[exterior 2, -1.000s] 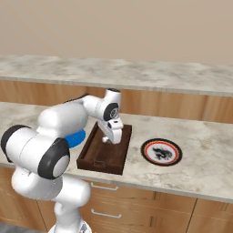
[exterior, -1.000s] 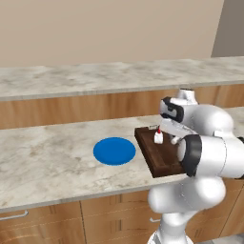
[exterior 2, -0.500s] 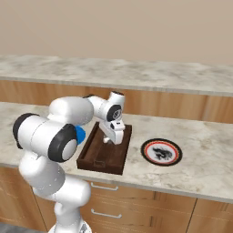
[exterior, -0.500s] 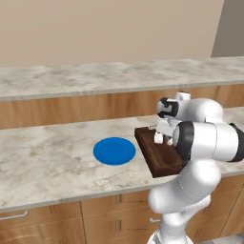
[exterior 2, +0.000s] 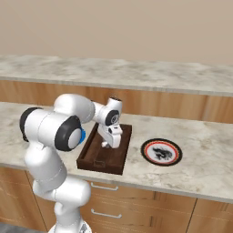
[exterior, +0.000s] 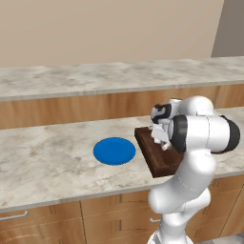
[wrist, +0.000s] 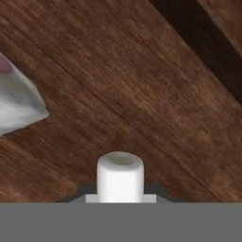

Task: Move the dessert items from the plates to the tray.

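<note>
My gripper [exterior 2: 108, 144] is low over the dark wooden tray [exterior 2: 98, 159], fingers pointing down at its floor. In the hand view a plain pale lump [wrist: 119, 176] stands between the fingertips, right over the tray floor [wrist: 156, 94], and the gripper looks shut on it. The white cake block with a red top [wrist: 19, 104] lies on the tray to the left of the lump. From the left base, the gripper [exterior: 159, 139] hangs above the tray [exterior: 164, 164]. The bright blue plate [exterior: 114, 151] is bare, left of the tray. The ringed white plate [exterior 2: 161, 151] is bare on its right.
All of this rests on a marble counter [exterior: 47, 162] with wooden drawers below its front edge. A higher counter ledge [exterior 2: 150, 75] runs along the back. My own elbow [exterior: 205, 133] bulks over the tray's near end.
The gripper has sunk lower onto the tray with the lump. The arm's elbow has swung closer over the tray's near end.
</note>
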Controlling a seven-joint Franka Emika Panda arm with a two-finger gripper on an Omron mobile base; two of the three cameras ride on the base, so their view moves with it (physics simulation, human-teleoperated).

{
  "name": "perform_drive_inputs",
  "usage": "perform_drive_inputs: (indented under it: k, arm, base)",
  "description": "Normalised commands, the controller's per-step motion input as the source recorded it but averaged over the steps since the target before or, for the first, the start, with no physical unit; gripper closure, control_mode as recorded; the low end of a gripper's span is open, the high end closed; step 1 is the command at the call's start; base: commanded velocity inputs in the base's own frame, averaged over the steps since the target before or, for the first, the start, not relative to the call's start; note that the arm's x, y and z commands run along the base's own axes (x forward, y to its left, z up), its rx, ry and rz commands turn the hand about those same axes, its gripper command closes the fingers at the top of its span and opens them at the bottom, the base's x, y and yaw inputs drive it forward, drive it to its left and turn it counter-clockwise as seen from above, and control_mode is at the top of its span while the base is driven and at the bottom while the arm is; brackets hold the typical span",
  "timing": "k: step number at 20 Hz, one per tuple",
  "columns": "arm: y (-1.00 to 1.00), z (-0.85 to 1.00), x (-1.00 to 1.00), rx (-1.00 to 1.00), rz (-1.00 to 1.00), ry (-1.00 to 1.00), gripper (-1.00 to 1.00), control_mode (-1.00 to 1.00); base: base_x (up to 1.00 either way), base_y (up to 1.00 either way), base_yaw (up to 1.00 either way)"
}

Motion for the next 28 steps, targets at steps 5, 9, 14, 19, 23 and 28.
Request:
perform_drive_inputs:
  k: [5, 9, 14, 19, 23, 28]
  arm:
    - [0.00, -0.27, 0.21, 0.00, 0.00, 0.00, 1.00, -1.00]
    - [0.00, -0.26, 0.17, 0.00, 0.00, 0.00, 1.00, -1.00]
    - [-0.01, -0.15, 0.07, 0.00, 0.00, 0.01, -1.00, -1.00]
    - [-0.10, 0.00, -0.16, 0.00, 0.00, 0.00, -1.00, -1.00]
    - [0.00, 0.00, -0.30, 0.00, 0.00, -0.01, -1.00, -1.00]
    - [0.00, 0.40, -0.39, 0.00, 0.00, -0.03, -1.00, -1.00]
  base:
    - [0.00, 0.00, 0.00]
    - [0.00, 0.00, 0.00]
    - [0.00, 0.00, 0.00]
    - [0.00, 0.00, 0.00]
    - [0.00, 0.00, 0.00]
    - [0.00, 0.00, 0.00]
